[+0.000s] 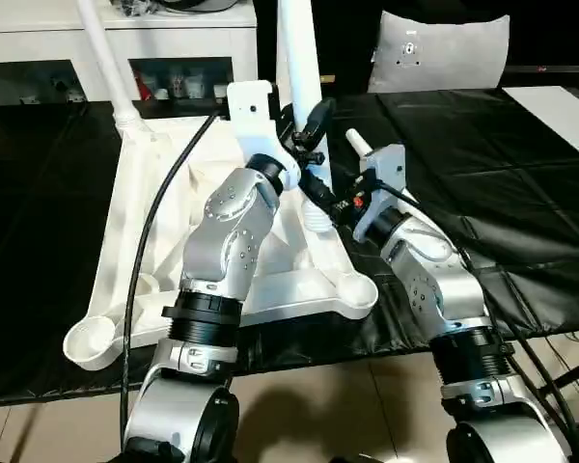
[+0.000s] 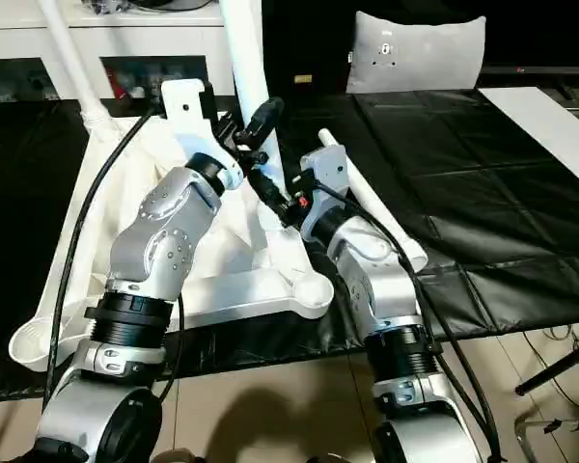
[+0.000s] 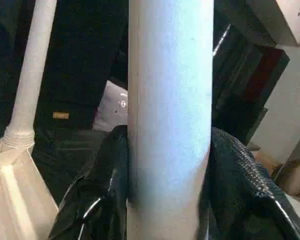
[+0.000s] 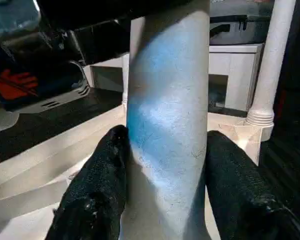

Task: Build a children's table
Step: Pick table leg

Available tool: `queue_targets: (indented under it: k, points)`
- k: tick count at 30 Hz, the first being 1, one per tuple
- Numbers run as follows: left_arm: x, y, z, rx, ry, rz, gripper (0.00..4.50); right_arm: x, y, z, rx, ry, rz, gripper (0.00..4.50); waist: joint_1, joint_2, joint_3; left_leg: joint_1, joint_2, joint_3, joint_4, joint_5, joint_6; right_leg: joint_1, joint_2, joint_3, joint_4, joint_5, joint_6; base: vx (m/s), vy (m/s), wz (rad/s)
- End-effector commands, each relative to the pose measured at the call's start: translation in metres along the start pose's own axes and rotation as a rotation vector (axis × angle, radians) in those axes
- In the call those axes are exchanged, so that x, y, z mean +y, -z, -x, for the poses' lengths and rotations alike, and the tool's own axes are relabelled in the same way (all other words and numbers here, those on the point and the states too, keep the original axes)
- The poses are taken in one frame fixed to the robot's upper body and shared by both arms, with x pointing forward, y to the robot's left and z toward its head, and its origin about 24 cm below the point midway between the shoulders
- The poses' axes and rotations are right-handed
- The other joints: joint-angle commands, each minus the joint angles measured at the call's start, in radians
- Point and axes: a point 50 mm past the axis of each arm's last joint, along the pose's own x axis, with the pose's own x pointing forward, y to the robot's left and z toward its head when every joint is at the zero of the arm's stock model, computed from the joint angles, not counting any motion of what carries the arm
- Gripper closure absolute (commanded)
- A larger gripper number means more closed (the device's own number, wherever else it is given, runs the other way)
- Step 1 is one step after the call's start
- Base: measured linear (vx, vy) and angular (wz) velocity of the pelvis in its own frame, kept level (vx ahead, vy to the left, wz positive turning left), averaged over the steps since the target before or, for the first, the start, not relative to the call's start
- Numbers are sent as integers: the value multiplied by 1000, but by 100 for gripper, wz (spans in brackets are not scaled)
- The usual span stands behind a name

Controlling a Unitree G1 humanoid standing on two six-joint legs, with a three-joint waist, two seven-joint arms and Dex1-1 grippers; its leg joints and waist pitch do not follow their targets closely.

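Note:
The children's table top (image 1: 145, 212) lies underside up on the black work table. One white leg (image 1: 101, 48) stands upright in its far left corner socket. A second leg (image 1: 297, 48) is held upright over the top's right side. Its ribbed lower end (image 1: 316, 220) sits close to the rim, and I cannot tell if it is seated. My left gripper (image 1: 309, 130) is shut on this leg higher up, fingers (image 3: 100, 190) pressed on both sides. My right gripper (image 1: 320, 198) is shut on it lower down, fingers (image 4: 97, 190) either side. Another leg (image 2: 381, 217) lies on the table under my right arm.
The near right socket (image 1: 357, 289) and near left socket (image 1: 89, 342) are open. A grey cushion (image 1: 444, 53) leans at the back and a white shelf unit (image 1: 174, 48) stands behind the table. A black cable (image 1: 150, 231) hangs across the top. The table's front edge runs just below the sockets.

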Motion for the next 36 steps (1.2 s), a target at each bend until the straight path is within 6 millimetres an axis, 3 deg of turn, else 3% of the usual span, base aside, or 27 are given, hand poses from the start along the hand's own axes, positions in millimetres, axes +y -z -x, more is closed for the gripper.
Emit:
queue_targets:
  k: [1, 7, 14, 17, 25, 26, 27, 29, 30, 36]
  points:
    - [-16, 6, -3, 14, 67, 107, 265, 3, 4, -1, 11, -10, 7, 261, 0, -16, -77, -6, 9, 5, -56, -67, 76, 74, -57, 50, -70, -189, -143, 0, 0, 0]
    - [-8, 2, -3, 6, 48, 228, 265, 2, 4, 0, 10, -14, 15, 261, -3, -13, -77, -5, 8, 5, -56, -70, 79, 75, -55, 49, -70, -183, -152, 0, 0, 0]
    - [1, -5, -3, -10, 10, 130, 265, 0, 6, -1, 30, -17, 23, 261, -6, -18, -77, -5, 9, 5, -56, -71, 86, 75, -55, 49, -71, -194, -144, 0, 0, 0]
    - [2, -6, -3, -11, 8, 120, 266, -3, 7, 1, 47, -8, 10, 192, -6, -16, -78, -5, 10, 4, -56, -63, 85, 76, -56, 49, -68, -173, -148, 0, 0, 0]
    - [15, -12, -3, -5, -9, 59, 266, -10, 7, 10, 65, -42, -15, 131, -6, -17, -78, -4, 8, 4, -55, -60, 87, 78, -55, 49, -68, -172, -150, 0, 0, 0]
    - [17, -12, -3, -2, -9, 52, 266, -12, 5, 12, 61, -40, -16, 122, -3, -3, -78, -3, 9, 1, -55, -59, 85, 78, -56, 48, -65, -168, -153, 0, 0, 0]
    - [20, -14, -2, 0, -8, 47, 266, -13, 3, 14, 53, -57, -24, 105, -6, -11, -79, -4, 10, 3, -54, -61, 86, 78, -55, 49, -66, -155, -155, 0, 0, 0]
    - [23, -16, -2, 3, -5, 41, 266, -19, -2, 21, 30, -66, -66, 99, -3, -12, -79, -4, 9, 3, -54, -57, 91, 80, -55, 49, -63, -135, -164, 0, 0, 0]
    - [25, -18, -1, 4, 0, 37, 266, -23, -6, 26, 11, -80, -117, 90, -3, -17, -80, -4, 8, 4, -53, -58, 96, 81, -54, 49, -65, -132, -165, 0, 0, 0]
    - [29, -23, 1, 21, 50, 19, 266, -41, -19, 50, -4, -123, -225, 41, 9, -16, -80, -3, 10, 5, -51, -45, 107, 80, -56, 48, -63, -136, -179, 0, 0, 0]
